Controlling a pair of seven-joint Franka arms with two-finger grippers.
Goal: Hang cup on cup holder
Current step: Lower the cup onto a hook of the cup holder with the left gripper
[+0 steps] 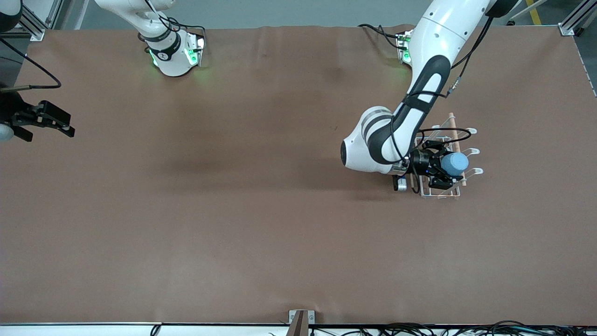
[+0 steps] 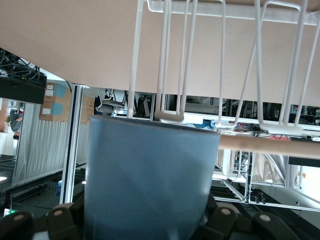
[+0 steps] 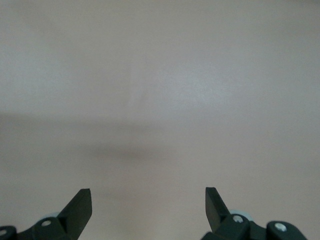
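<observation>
My left gripper is shut on the light-blue cup and holds it upside down over the white wire cup holder, right by the holder's wooden rod. In the left wrist view the cup fills the lower middle, its end close to a looped prong, with the rod running beside it. Whether cup and prong touch cannot be told. My right gripper waits open and empty over the right arm's end of the table; it also shows in the right wrist view.
The brown table cover spreads across the whole view. The arm bases stand along the edge farthest from the front camera. A small bracket sits at the edge nearest the front camera.
</observation>
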